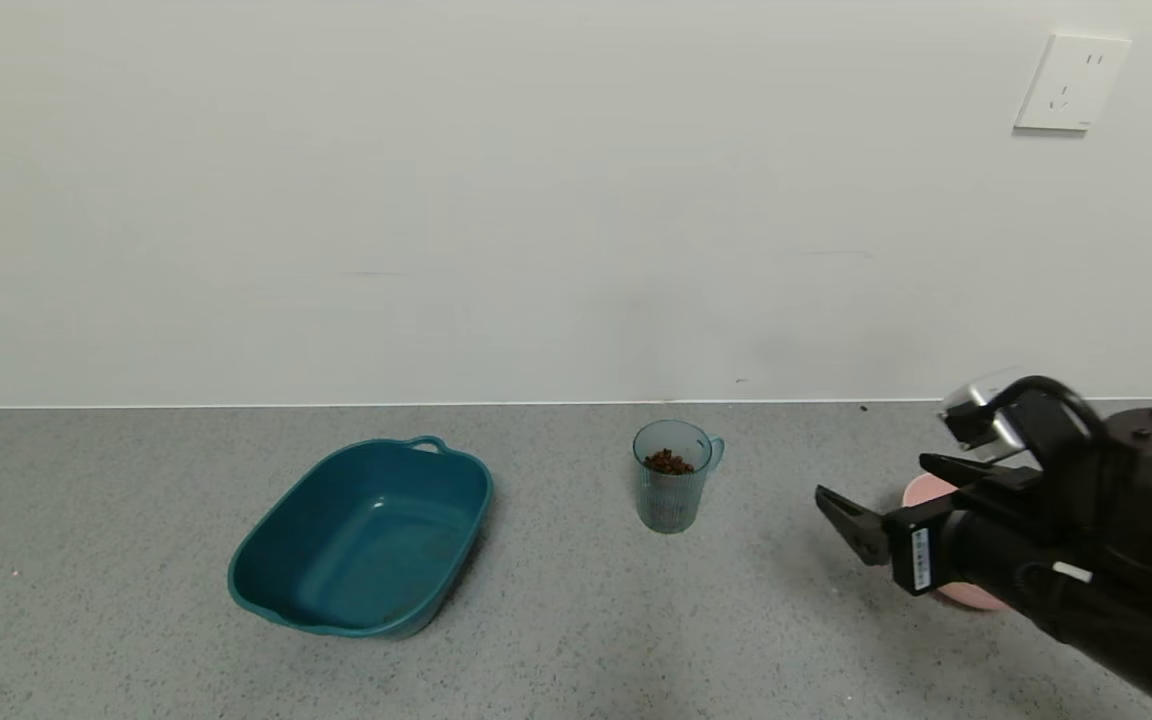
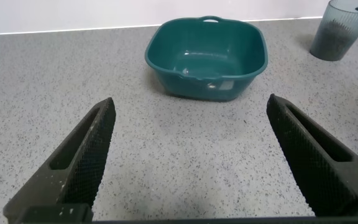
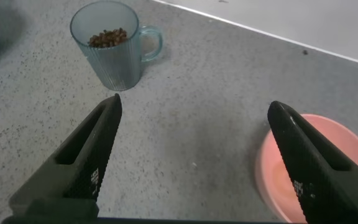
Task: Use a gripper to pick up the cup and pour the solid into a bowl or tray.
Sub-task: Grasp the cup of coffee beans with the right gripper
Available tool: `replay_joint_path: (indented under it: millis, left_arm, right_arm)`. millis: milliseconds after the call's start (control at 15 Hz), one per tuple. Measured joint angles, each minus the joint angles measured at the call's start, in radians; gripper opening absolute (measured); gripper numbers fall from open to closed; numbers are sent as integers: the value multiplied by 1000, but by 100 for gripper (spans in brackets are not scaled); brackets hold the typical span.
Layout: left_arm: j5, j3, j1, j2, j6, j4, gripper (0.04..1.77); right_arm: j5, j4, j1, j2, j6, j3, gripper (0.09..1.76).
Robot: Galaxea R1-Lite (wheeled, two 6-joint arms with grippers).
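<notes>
While the cup (image 1: 672, 476) stands apart to its left, the right hand (image 1: 886, 500) gapes open.

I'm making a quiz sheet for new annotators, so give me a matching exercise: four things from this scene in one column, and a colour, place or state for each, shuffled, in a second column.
Column 1:
1. cup
2. tub
3. bowl
4. right gripper

Column 2:
A. dark teal, empty, lying toward the robot's left
B. pale pink, partly hidden under the right arm
C. open, held above the counter, apart from the cup
D. upright, holding brown pellets

Pairs: 1-D, 2-A, 3-B, 4-C
</notes>
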Motion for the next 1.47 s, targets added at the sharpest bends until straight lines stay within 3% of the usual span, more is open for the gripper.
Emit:
replay_joint_path:
  millis: [600,867,1467]
  left_arm:
    - [0,0,0,0,0,0,175]
    - [0,0,0,0,0,0,175]
    - [0,0,0,0,0,0,175]
  right_arm:
    - [-33,-363,80,477,50,-58,171]
    - [-48,-386,100,593,79,-147,171]
    - [-192,-386,167,722,79,-324,171]
